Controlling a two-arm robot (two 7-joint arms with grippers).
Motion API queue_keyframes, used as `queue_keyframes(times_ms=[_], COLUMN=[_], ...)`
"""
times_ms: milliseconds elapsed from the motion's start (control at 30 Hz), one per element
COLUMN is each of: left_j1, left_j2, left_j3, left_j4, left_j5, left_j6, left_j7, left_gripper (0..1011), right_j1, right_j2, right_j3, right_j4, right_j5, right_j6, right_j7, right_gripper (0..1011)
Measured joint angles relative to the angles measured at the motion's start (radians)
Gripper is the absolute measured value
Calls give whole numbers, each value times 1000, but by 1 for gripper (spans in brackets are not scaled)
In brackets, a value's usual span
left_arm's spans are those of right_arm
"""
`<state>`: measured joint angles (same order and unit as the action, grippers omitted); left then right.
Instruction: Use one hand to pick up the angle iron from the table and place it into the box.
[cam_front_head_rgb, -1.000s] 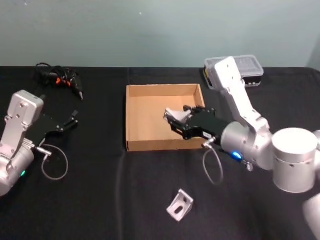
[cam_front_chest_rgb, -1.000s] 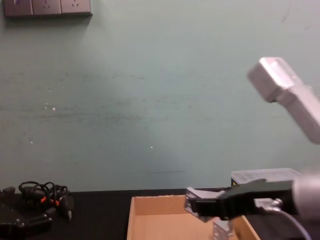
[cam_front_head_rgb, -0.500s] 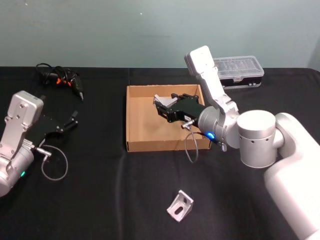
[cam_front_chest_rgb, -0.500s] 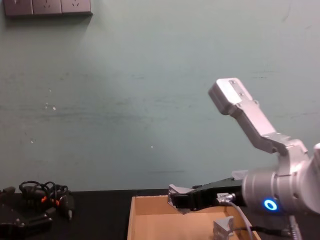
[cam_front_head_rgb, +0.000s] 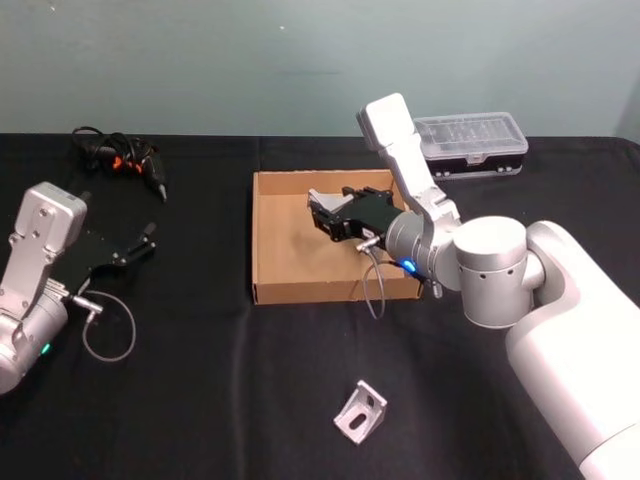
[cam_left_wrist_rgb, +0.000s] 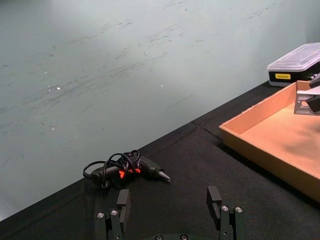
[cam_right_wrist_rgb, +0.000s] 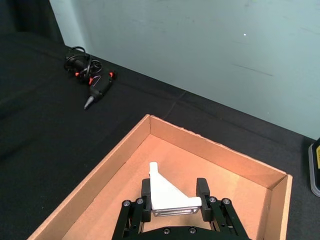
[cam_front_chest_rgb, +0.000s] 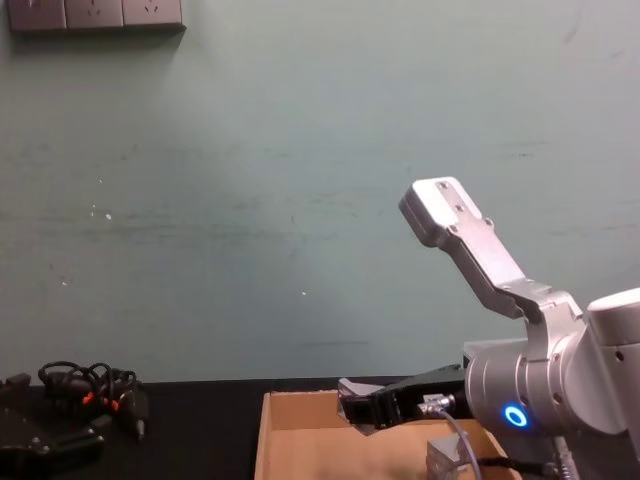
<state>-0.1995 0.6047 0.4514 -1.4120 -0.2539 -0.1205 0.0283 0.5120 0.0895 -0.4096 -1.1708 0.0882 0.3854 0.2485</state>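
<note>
**Right arm holds bracket over the box**

The black two-fingered right gripper (cam_right_wrist_rgb: 174, 192) is pinched on a pale silver metal angle iron (cam_right_wrist_rgb: 162, 187), one finger on each side edge. It holds the piece over the far half of the wide shallow tan cardboard box (cam_front_head_rgb: 290, 255), seemingly off its floor, on the flat matte black table (cam_front_head_rgb: 200, 380). A second silver angle iron (cam_front_head_rgb: 361, 411) lies on the table nearer the robot, well apart from the box. The piece looks stiff, small and probably light, with smooth faces likely to slip. A squeeze across its parallel flat edges, close to the corner, seems the safest hold. The left gripper (cam_left_wrist_rgb: 168, 197) rests parked at the left, fingers spread.
</note>
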Motion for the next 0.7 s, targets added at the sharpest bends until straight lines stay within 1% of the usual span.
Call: queue_keyframes(times_ms=[133,167,233,267,300,400,433,533,600,633,700], left_j1=[0,0,0,0,0,0,0,0,0,0,0], left_j2=[0,0,0,0,0,0,0,0,0,0,0], left_j3=[0,0,0,0,0,0,0,0,0,0,0], left_j4=[0,0,0,0,0,0,0,0,0,0,0], left_j5=[0,0,0,0,0,0,0,0,0,0,0], left_j6=[0,0,0,0,0,0,0,0,0,0,0], left_j7=[0,0,0,0,0,0,0,0,0,0,0], left_gripper=[1005,1004,1005,1005,1005,1005,1005,1005,1005,1004,1005], right_j1=[-1,-1,-2,-2,-2,-3,-3,-3,-3,-4,-4], right_j2=[2,2,3,3,3,4,4,4,4,4,5], right_j3=[0,0,-1,-1,-1,-1,-1,-2,-2,-2,-2], right_j4=[-4,-5,-6,-7,-7,-9,-9,-11,-11,-12,-12], right_j5=[1,1,1,1,2,2,3,4,4,4,4], right_j6=[0,0,0,0,0,0,0,0,0,0,0], right_j7=[1,1,1,1,1,1,1,1,2,2,2], right_gripper=[541,561,609,665,665,765,776,892,925,969,997])
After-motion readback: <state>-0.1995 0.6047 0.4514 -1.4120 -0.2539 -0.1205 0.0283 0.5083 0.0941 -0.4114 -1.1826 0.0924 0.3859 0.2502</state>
